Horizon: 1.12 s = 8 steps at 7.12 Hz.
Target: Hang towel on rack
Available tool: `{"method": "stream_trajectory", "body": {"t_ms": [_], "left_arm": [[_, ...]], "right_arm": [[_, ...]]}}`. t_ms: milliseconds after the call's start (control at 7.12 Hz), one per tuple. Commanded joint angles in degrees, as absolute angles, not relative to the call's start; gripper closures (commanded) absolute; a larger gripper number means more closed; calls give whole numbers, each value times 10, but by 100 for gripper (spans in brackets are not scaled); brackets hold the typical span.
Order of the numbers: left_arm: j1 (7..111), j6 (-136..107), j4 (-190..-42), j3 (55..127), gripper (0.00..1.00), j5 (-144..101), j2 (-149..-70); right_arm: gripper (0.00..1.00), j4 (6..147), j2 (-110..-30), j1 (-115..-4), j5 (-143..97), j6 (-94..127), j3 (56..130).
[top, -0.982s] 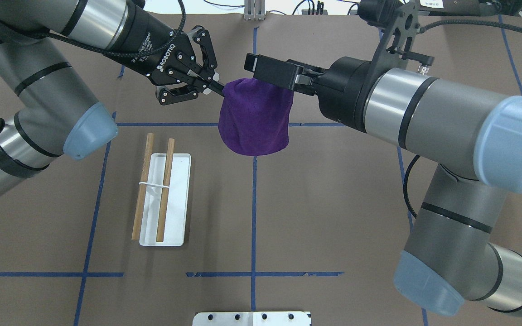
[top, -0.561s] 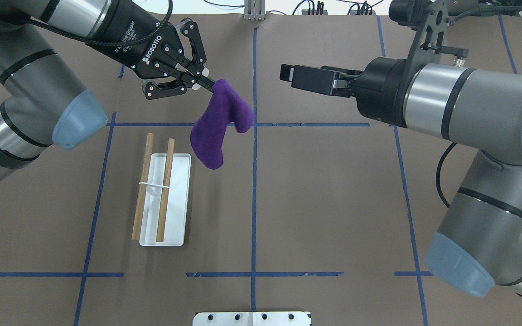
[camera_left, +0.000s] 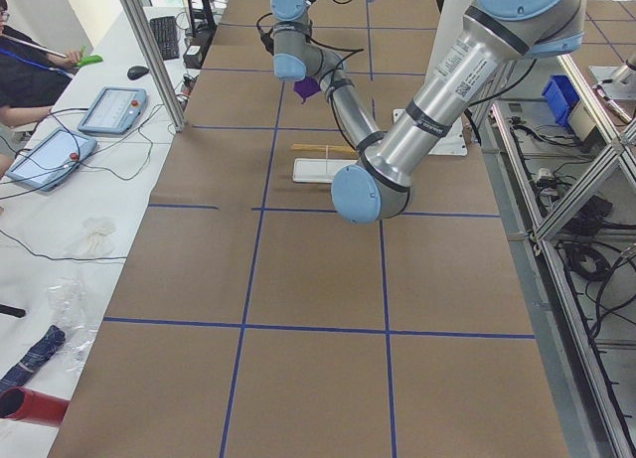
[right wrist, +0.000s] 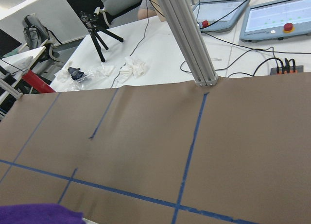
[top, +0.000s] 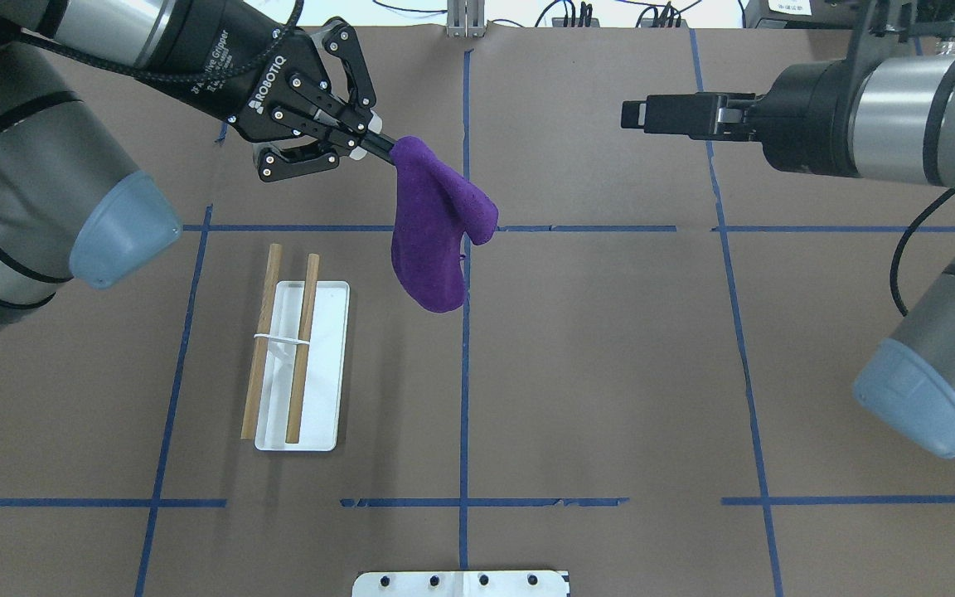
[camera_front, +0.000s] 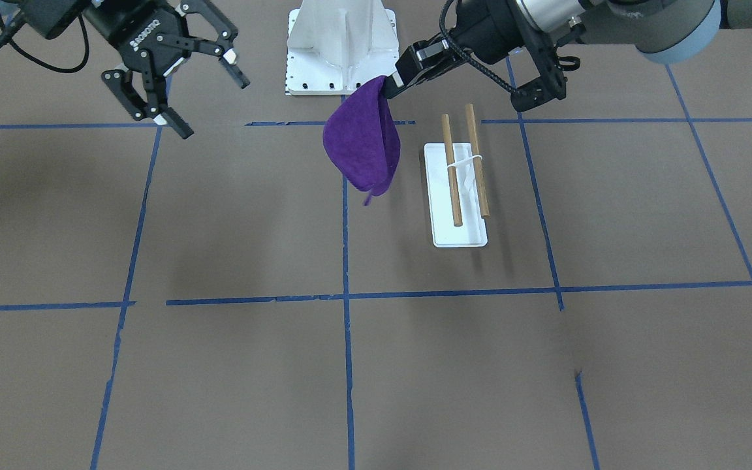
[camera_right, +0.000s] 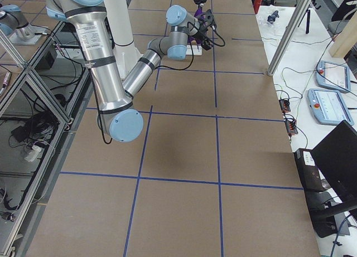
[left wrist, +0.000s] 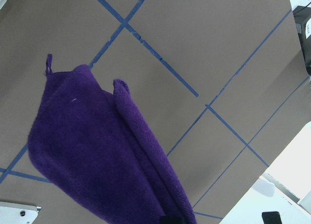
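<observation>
Towel [top: 436, 232] hung above the worktop [top: 610, 373], one corner pinched in the left end effector [top: 382, 148], the right end effector [camera_front: 213, 108] open at two o'clock; a clean drape likely meant carrying it high toward the rack [top: 295, 348] at seven o'clock.

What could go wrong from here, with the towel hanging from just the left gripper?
1. The left gripper pinches only one corner of the towel at its fingertips, so the cloth may slip out on the way.
2. The towel hangs folded and bunched, so it might land on the rack as a lump rather than drape over it.
3. The right gripper is open and well clear, so it cannot help spread the cloth.
</observation>
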<state>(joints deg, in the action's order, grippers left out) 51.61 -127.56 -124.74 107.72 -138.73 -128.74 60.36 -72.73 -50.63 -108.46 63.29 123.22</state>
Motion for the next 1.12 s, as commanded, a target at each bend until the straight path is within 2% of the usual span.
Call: {"method": "stream_trajectory", "body": {"t_ms": [0,702,982], "left_arm": [[446,-1267,-1187,1134,100,-1236,-1276],[274,-1061,-864,1242,100,-911,-1272],[267,-1018,-762,1307,100,-883,-1246]], "right_arm": [[0,744,-729,-592,-1147,556,1235],[0,1147,-733,-649,-1147,209,1238],[0,1197,-761,-692,-1165,103,1230]]}}
